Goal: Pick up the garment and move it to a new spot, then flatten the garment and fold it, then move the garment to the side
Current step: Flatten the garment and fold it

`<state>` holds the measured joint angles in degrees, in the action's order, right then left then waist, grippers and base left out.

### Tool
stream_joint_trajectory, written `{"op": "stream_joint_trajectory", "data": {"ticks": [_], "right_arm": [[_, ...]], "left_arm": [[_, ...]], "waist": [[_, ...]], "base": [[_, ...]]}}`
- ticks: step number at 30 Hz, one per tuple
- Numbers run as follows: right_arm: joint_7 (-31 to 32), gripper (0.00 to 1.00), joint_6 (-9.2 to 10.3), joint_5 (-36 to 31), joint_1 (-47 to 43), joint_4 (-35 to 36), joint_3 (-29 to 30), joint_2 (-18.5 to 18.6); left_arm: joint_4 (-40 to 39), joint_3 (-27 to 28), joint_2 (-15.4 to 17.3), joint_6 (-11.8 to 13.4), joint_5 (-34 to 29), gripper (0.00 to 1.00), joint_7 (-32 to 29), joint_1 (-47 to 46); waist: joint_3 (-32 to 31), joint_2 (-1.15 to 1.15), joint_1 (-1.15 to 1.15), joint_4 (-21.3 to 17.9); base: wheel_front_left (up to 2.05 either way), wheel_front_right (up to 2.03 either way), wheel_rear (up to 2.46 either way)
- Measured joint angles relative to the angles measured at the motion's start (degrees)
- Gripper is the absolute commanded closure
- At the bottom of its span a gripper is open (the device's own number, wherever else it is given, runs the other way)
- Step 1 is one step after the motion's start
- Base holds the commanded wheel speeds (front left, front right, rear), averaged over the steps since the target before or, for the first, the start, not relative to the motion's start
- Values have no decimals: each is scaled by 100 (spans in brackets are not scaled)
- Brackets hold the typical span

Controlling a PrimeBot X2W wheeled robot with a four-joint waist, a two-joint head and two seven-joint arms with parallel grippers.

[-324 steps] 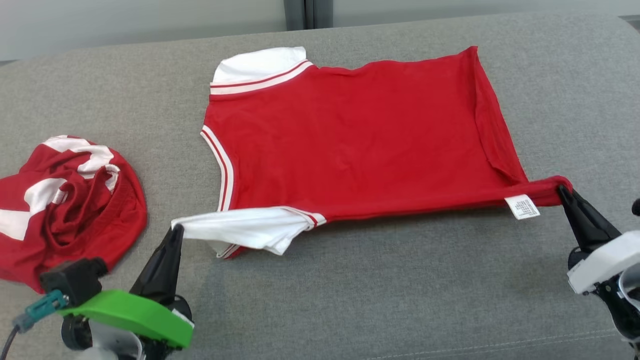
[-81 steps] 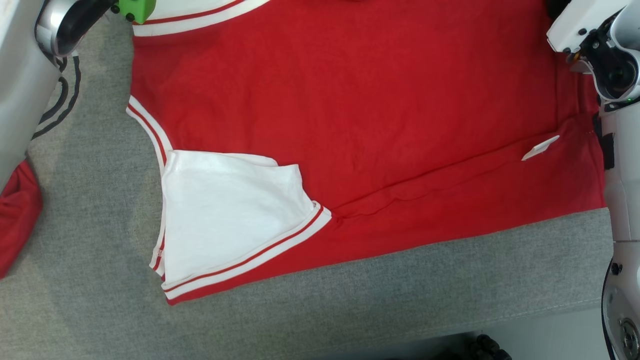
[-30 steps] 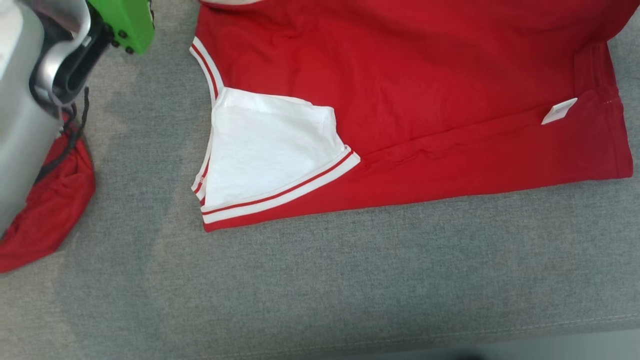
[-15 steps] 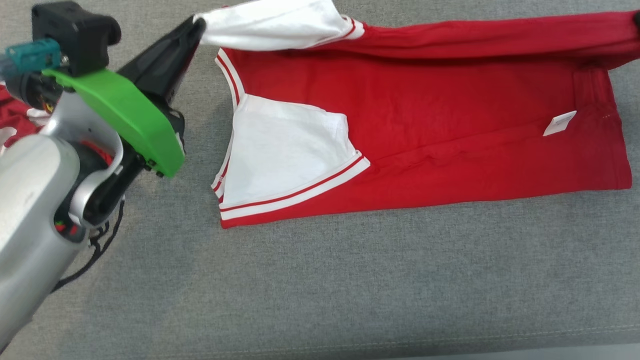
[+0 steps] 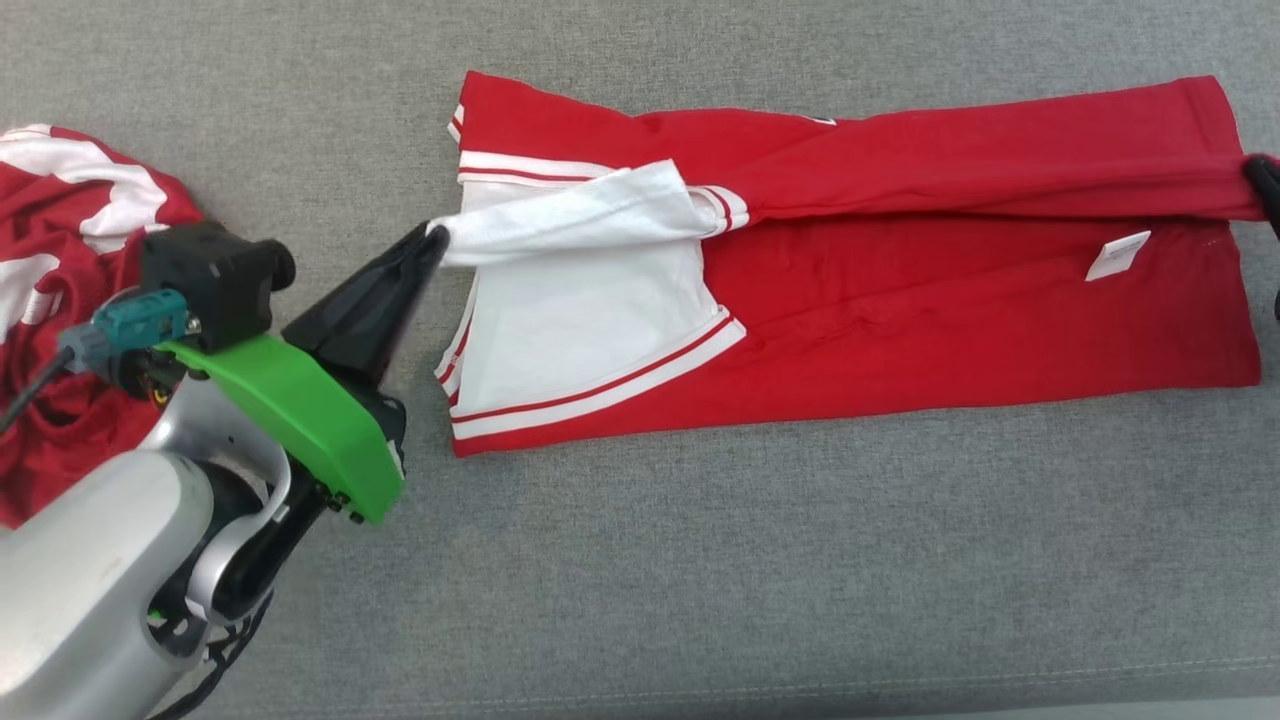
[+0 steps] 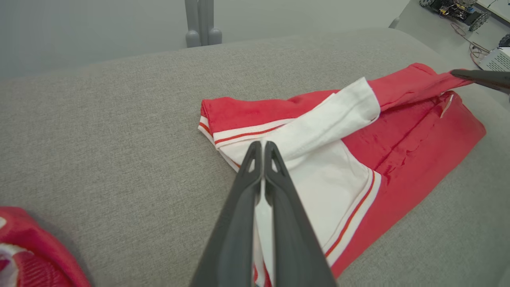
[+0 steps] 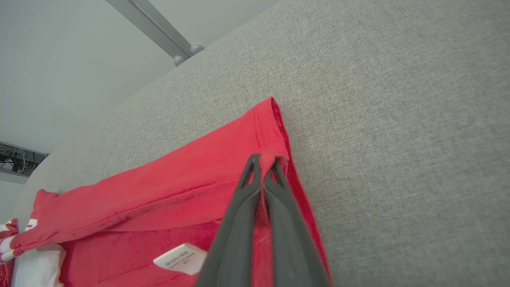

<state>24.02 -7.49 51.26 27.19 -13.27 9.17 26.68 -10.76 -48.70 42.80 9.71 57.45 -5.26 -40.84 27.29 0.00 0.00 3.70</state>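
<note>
The shirt [image 5: 900,320], red with white sleeves, lies on the grey cushion [image 5: 700,560], stretched between the two grippers. Its far edge is folded over toward the near one, making a raised red band that runs from one gripper to the other.

The left gripper [image 5: 432,232] is clenched on the tip of the upper sleeve [image 5: 590,210], which is drawn taut to its fingertips. Just beyond and below those fingertips the lower sleeve [image 5: 590,330] lies flat on the red body, edged by a striped red-and-white cuff.

The right gripper [image 7: 265,159] is clenched on the hem corner, with red cloth bunched between its fingertips. In its wrist view a white label [image 7: 179,258] lies on the lower layer, just left of its fingers. To their right is bare cushion.

Behind the left gripper, on its outer side, a second red-and-white garment [image 5: 60,440] lies crumpled, apart from the shirt. A green bracket [image 5: 290,430] sits on that gripper's wrist.

Ahead of the left fingers, past the cushion's far edge, a grey post [image 6: 201,24] stands against a pale wall. Up to their right is floor with wires and a wheeled device [image 6: 458,8].
</note>
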Motion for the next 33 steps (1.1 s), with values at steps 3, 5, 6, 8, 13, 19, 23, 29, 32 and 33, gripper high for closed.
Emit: {"op": "stream_joint_trajectory", "data": {"ticks": [3,5,6,8,13,19,23,29,32,33], "right_arm": [[-13,100,0,15,-154,34,-3,-21],[-12,100,0,16,-249,35,-26,-42],[-18,100,0,14,-291,23,-41,-41],[-42,100,0,-16,-329,-16,-67,-38],[-53,64,0,-29,-335,-145,-174,-77],[-361,0,0,-25,-311,-341,-353,-105],[-611,0,0,-4,-340,-401,-654,-99],[-1227,0,0,-159,-643,-393,-1223,163],[-1628,0,0,-204,-842,-337,-1641,260],[-1691,0,0,-182,-881,-331,-1735,252]], "left_arm": [[-35,-60,12,67,12,100,38,194],[-38,-108,12,89,69,100,73,336],[-24,-145,12,98,87,100,107,433],[20,-199,10,101,86,100,131,514],[250,-331,-49,113,18,100,170,568],[697,-403,-366,89,-64,0,385,605],[1053,-432,-599,142,-110,0,646,701],[1355,-376,-769,345,-123,0,1128,1031],[1450,-312,-832,524,-136,0,1445,1317],[1463,-298,-855,561,-132,0,1512,1391]], "waist": [[-35,0,0,-1],[-57,0,0,-10],[-75,0,0,-17],[-88,0,0,-18],[-90,0,0,-3],[-192,0,0,-9],[-353,0,0,-46],[-719,0,0,-143],[-952,0,0,-200],[-1001,0,0,-211]], "base": [[0,0,0],[0,0,0],[0,0,0],[0,0,0],[0,0,0],[0,0,0],[0,0,0],[0,0,0],[0,0,0],[0,0,0]]}}
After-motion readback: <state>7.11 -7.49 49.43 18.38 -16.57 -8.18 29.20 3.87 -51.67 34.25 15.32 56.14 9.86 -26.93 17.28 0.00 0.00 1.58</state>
